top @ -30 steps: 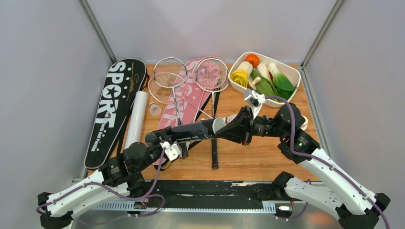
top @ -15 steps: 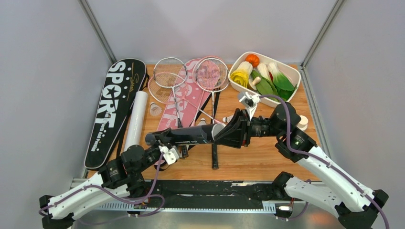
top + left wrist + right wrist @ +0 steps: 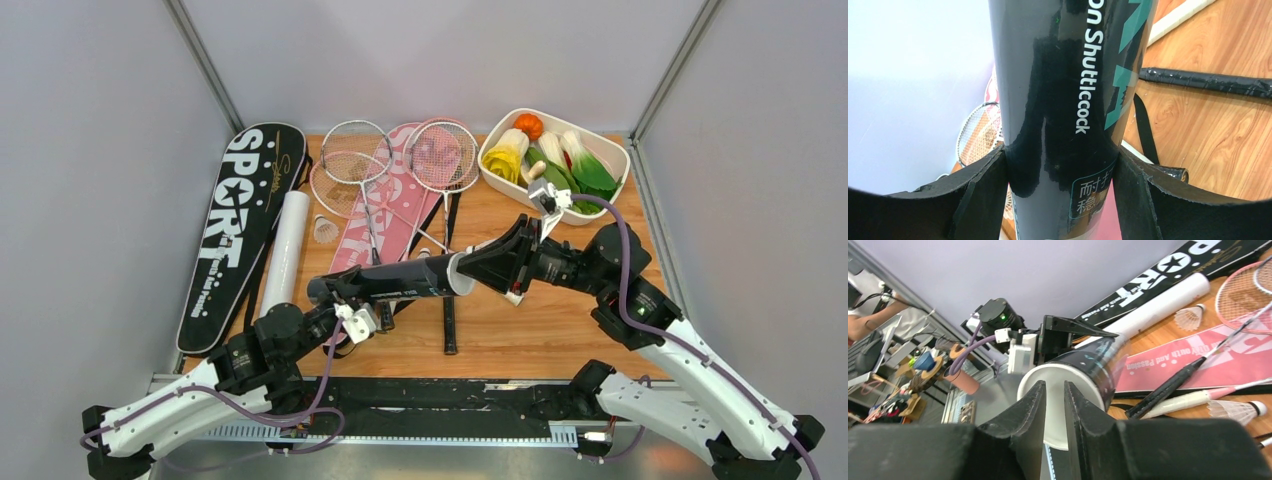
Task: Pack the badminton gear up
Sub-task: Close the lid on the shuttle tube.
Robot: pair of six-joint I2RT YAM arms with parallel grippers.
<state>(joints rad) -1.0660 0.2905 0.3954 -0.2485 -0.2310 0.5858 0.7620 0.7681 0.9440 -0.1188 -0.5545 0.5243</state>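
- The left gripper [image 3: 1063, 170] is clamping the black tube [image 3: 395, 280] between its fingers [image 3: 973, 200].
- The right gripper [image 3: 1054, 405], fingers slightly apart and holding nothing, is pointing at the tube's white end cap.
- A shuttlecock [image 3: 1235, 411] is lying beside the right fingers.

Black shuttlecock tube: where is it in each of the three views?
Top external: black tube lies across the centre, between the two grippers, white cap toward the right one.
Left wrist: fills the middle, upright, clamped between the black fingers.
Right wrist: white cap just beyond the fingertips, lower centre.
Shared landmark: pink cover.
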